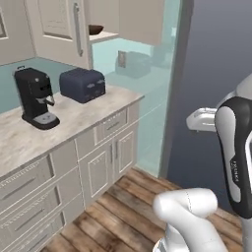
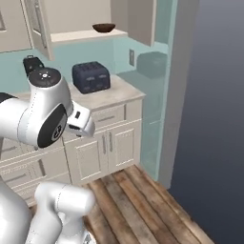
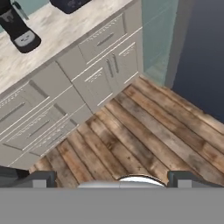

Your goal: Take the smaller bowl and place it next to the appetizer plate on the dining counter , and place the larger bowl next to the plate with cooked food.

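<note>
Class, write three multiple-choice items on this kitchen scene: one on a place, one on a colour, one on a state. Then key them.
1. Where is the smaller bowl?
A. on the floor
B. on the open cabinet shelf
C. on the toaster

2. What colour is the toaster?
A. dark navy
B. red
C. white

3. How does the gripper stand?
A. shut on a bowl
B. shut, empty
C. open, empty

Key: 1 B, it sits on the shelf above the worktop. 2 A, both base views show it dark blue. 3 C, the hand view shows the tips far apart with bare floor between them.
</note>
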### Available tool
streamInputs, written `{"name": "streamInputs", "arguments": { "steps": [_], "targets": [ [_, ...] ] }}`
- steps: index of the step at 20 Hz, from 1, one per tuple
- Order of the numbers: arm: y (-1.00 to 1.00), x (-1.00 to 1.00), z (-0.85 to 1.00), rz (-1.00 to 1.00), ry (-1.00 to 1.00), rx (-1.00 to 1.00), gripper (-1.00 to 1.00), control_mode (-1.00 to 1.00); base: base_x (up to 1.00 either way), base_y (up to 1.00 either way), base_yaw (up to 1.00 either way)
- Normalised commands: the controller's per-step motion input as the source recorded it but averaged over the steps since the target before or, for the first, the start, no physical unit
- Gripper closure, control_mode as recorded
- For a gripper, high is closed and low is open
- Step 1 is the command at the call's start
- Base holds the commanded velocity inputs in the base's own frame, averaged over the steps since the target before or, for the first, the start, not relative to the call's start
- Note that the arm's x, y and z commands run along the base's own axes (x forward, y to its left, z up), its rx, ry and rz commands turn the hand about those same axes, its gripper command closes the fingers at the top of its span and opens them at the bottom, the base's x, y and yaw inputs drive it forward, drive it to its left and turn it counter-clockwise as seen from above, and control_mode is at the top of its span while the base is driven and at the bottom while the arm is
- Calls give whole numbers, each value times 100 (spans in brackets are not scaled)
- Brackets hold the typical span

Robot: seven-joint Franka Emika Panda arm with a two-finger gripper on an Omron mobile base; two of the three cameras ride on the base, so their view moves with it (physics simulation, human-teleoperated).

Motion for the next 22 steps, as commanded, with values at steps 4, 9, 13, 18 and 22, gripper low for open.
{"name": "streamInputs", "arguments": {
  "steps": [4, 9, 13, 18, 22],
  "targets": [
    [0, 0, 0, 0, 0, 0, -100, 100, 61, 0, 34],
    [0, 0, 0, 0, 0, 0, -100, 100, 67, -2, 31],
    [0, 0, 0, 0, 0, 0, -100, 100, 68, 0, 28],
    [0, 0, 0, 0, 0, 0, -100, 100, 69, -8, 29],
    [0, 0, 0, 0, 0, 0, -100, 100, 46, -34, 25]
  ]
}}
